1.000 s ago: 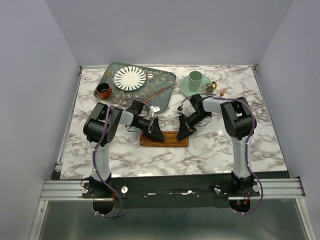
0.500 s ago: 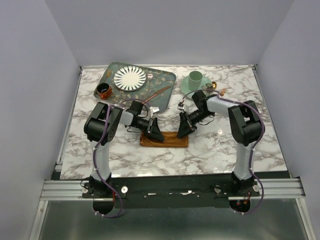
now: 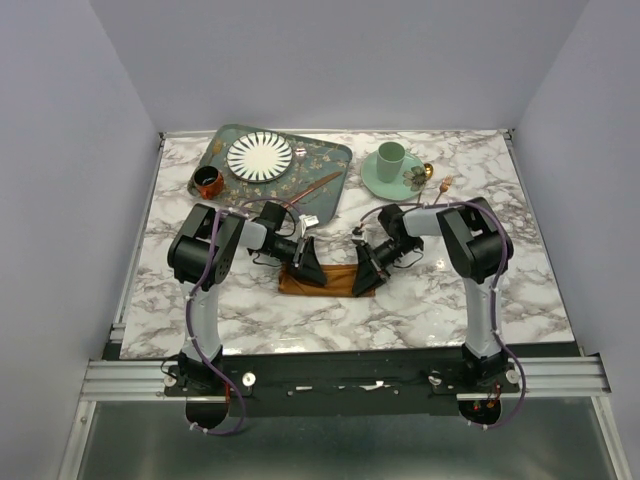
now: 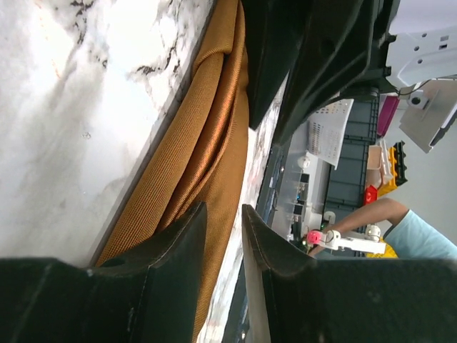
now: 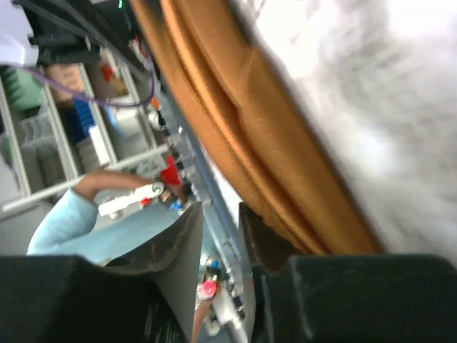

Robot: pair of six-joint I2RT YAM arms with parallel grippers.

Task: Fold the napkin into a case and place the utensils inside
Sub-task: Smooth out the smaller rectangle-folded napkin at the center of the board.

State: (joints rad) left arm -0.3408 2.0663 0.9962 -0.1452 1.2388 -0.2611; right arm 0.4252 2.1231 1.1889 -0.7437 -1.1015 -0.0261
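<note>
Your napkin [image 3: 330,284] lies folded into a long strip on the table [image 3: 420,305], centre of the top view. Your left tool [image 3: 310,268] sits at its left end, narrow, with cloth running into the gap. Your right tool [image 3: 364,278] is narrow at the right end; you cannot tell whether it pinches cloth.

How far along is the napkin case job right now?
Done: the napkin is folded into a narrow strip at mid-table. In hand: the left gripper and right gripper sit at its two ends. Left: no cutlery is inside yet; one copper piece lies on the tray, the fork and spoon beside the saucer.
</note>
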